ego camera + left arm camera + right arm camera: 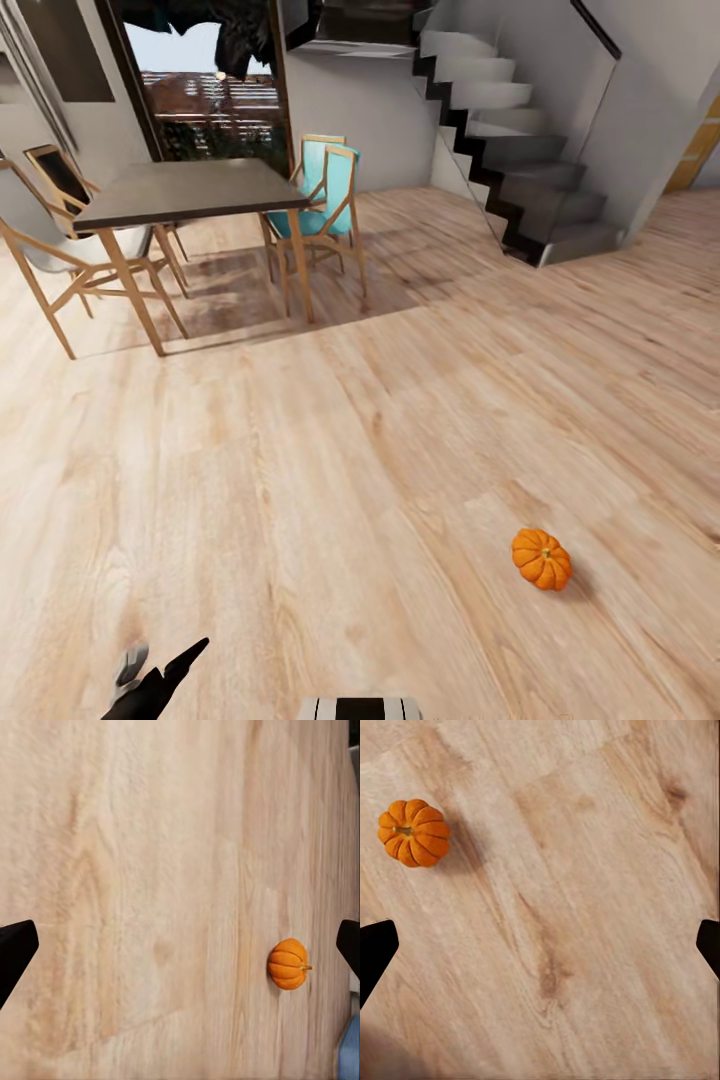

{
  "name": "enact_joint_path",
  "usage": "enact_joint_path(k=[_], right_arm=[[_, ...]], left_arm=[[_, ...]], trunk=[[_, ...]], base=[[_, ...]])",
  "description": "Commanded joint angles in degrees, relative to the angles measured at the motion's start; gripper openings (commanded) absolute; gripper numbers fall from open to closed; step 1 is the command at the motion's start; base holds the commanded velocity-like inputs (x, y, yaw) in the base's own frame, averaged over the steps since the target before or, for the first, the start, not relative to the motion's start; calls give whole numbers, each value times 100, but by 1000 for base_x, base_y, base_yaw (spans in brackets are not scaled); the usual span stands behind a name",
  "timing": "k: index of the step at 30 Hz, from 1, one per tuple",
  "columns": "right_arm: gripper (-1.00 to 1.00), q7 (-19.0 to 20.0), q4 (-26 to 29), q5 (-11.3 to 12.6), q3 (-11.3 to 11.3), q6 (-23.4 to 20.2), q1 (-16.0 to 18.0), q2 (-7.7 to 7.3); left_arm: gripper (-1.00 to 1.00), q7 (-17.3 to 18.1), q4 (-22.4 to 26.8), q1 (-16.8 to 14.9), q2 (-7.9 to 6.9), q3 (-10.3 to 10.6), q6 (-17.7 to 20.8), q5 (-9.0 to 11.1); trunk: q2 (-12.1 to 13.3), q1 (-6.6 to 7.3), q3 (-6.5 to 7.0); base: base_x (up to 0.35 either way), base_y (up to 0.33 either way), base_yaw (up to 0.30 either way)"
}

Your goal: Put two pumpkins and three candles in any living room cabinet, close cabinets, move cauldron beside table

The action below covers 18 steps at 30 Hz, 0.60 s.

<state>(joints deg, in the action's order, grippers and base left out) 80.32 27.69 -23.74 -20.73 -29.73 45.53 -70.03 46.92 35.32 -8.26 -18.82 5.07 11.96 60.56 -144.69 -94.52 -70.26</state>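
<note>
Lying on floor (300,480), pumpkin (541,558) well apart from left gripper (160,675).

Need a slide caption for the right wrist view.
Open right gripper above wooden floor, one orange pumpkin lying off to the side.

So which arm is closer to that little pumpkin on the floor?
Right, probably: the pumpkin looks larger past its open jaws, off to one side. The left arm sits low at the head view's left, the pumpkin well across the wooden floor to its right.

A home: dining table (190,190), chairs (325,195), staircase (520,150).
</note>
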Motion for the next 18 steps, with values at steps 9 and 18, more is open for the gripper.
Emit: enact_joint_path(k=[9,18], right_arm=[[100,45,0,-60,-26,-59,21,7],[100,45,0,-60,-21,-59,21,48]], left_arm=[[100,4,1,0,-7,20,50,61],[100,2,1,0,-8,20,49,61]], trunk=[[-2,1,-4],[-2,1,-4]], base=[[-4,-148,-300],[170,-200,-300]])
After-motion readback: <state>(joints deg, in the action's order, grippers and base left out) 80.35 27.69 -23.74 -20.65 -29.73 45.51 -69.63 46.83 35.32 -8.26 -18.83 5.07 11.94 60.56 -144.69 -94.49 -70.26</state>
